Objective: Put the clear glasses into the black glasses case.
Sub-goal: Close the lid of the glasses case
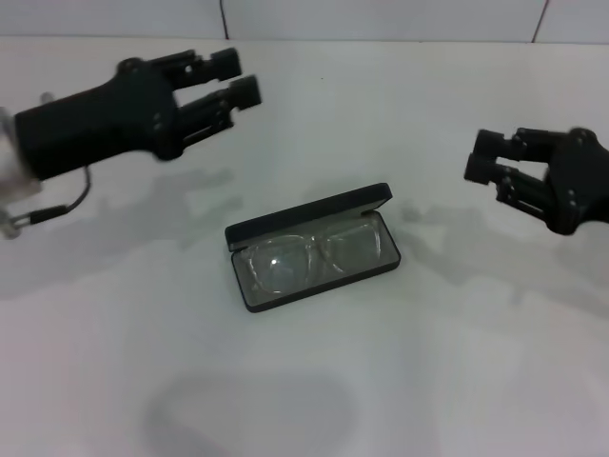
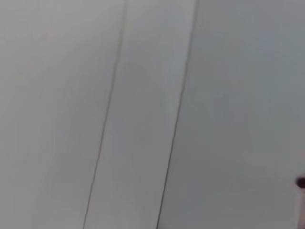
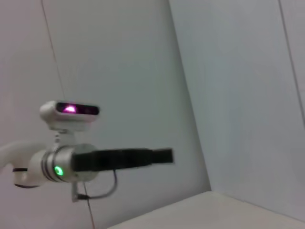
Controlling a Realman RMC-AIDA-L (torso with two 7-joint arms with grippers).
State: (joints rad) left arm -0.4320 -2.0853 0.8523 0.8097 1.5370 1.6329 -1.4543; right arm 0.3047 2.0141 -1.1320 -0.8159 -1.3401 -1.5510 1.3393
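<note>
Left gripper raised far-left, fingers slightly parted, holding nothing. Right gripper raised at right, empty, fingers slightly parted. Clear glasses already lie inside the black glasses case, lid standing open, mid-table. I judge placement done. Keep both arms well off the case; check that no arm of the glasses overhangs the rim.
</note>
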